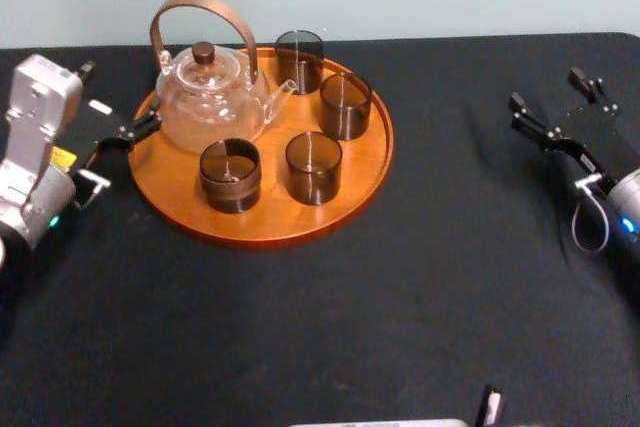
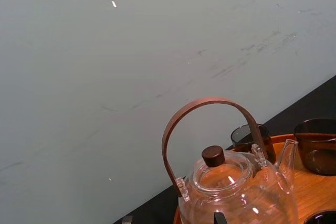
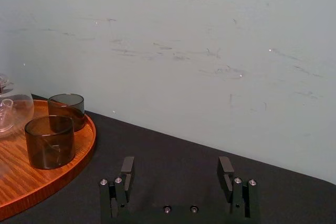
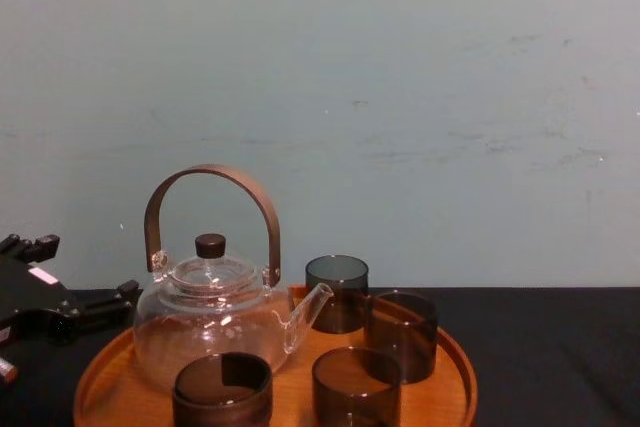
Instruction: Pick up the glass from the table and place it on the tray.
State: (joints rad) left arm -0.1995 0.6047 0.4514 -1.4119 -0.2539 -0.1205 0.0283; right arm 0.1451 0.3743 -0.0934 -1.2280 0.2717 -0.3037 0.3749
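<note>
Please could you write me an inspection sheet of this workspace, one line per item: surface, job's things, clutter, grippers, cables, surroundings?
Surface: matte black table, carrying the tray.
Job's things: round wooden tray on the table's left half; four dark glasses upright on it.
Clutter: glass teapot with its lid on, also on the tray; otherwise nothing seen.
Grippers: left gripper open, empty, close beside the tray's left rim; right gripper open, empty, far to the tray's right.
Cables: grey cable loop at the right arm.
Surroundings: pale wall behind the table.
</note>
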